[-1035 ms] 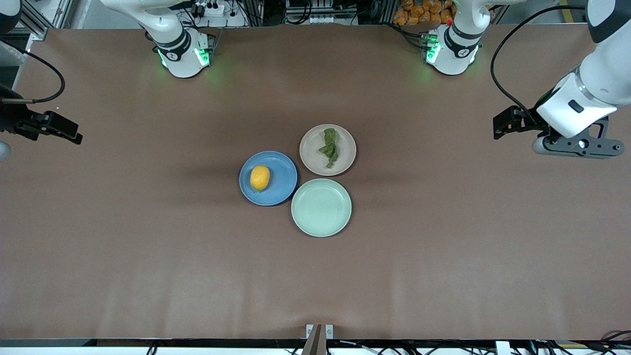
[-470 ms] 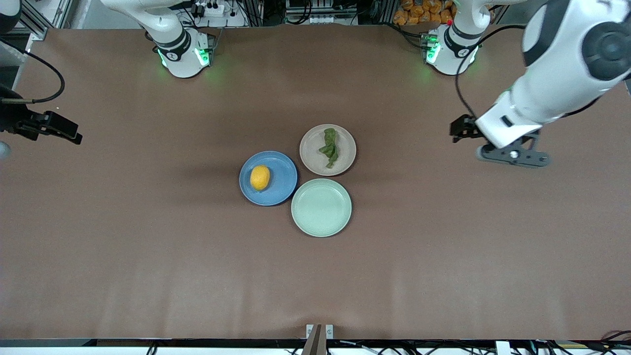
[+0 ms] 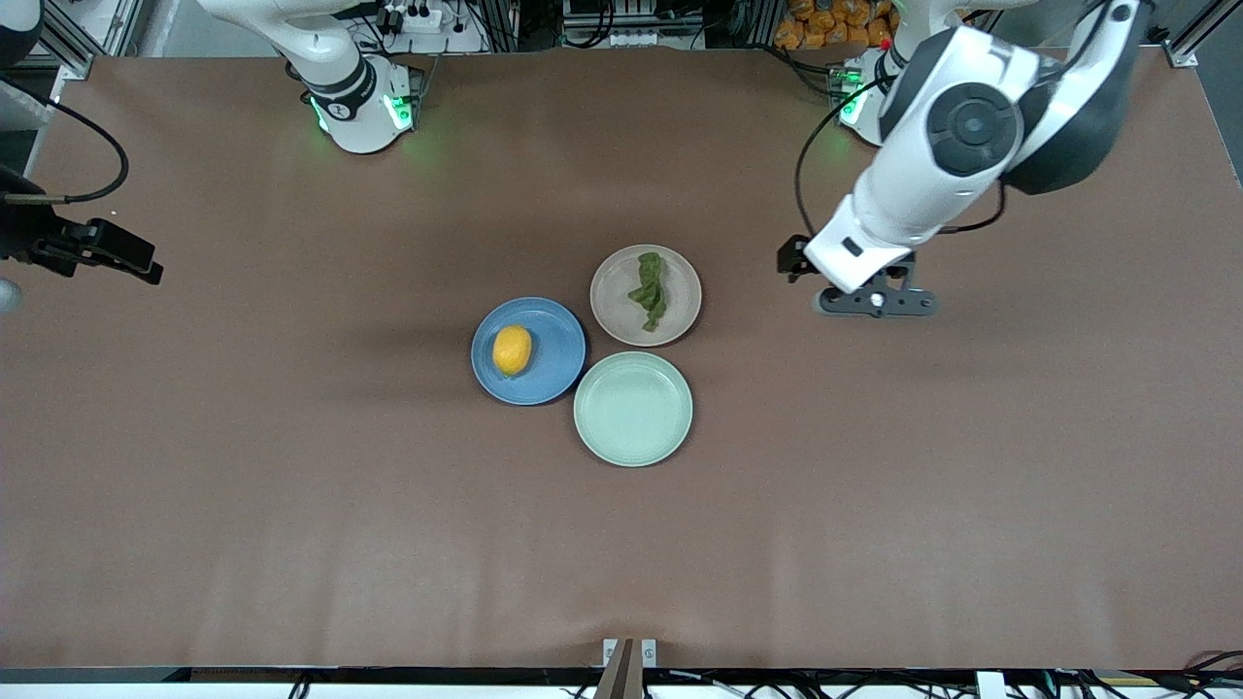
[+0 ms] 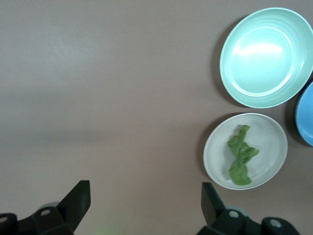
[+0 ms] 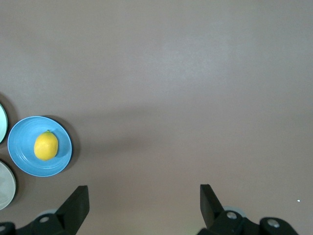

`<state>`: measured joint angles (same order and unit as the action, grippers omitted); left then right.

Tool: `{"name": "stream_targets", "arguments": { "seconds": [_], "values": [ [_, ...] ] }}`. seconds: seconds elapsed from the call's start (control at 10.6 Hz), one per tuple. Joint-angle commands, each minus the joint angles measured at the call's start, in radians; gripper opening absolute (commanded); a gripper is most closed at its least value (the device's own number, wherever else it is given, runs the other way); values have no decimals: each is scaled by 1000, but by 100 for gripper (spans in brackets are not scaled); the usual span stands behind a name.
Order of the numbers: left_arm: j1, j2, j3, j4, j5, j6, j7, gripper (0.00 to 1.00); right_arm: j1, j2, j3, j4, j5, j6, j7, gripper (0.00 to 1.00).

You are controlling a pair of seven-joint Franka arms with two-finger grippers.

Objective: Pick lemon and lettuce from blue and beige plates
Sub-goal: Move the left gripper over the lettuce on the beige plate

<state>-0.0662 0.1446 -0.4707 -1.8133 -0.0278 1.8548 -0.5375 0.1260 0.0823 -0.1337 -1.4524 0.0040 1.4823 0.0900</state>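
The lemon lies on the blue plate at the table's middle. Beside it, the lettuce lies on the beige plate. My left gripper hangs open and empty over bare table, beside the beige plate toward the left arm's end; the lettuce shows in its wrist view. My right gripper waits open and empty over bare table at the right arm's end, well away from the lemon and the blue plate.
A mint-green plate with nothing on it touches both other plates and lies nearer the front camera. The left arm's elbow hangs high over the table near its base. The brown tabletop spreads widely around the plates.
The left arm has swung in from the left arm's end of the table toward the beige plate, its gripper still open. The right arm has not moved.
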Motion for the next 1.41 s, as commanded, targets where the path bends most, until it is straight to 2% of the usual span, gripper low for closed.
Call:
{"name": "stream_targets", "arguments": {
  "seconds": [0.0,0.28,0.66,0.94,1.13,1.32],
  "values": [
    [-48,73,-36,3,-14,53,-204,100,-8,-6,45,-34,-6,9,5,100],
    [-137,128,-36,2,-9,75,-295,100,-5,-3,80,-80,4,67,28,100],
    [-237,268,-32,8,38,202,-526,100,-3,23,172,-149,4,173,190,100],
    [-286,377,-31,11,103,302,-634,100,-2,46,242,-238,4,306,331,100],
    [-314,435,-29,24,178,349,-699,100,0,86,287,-253,4,361,408,100],
    [-326,483,-29,49,197,353,-711,100,10,129,316,-255,-2,400,473,100]
  ]
}}
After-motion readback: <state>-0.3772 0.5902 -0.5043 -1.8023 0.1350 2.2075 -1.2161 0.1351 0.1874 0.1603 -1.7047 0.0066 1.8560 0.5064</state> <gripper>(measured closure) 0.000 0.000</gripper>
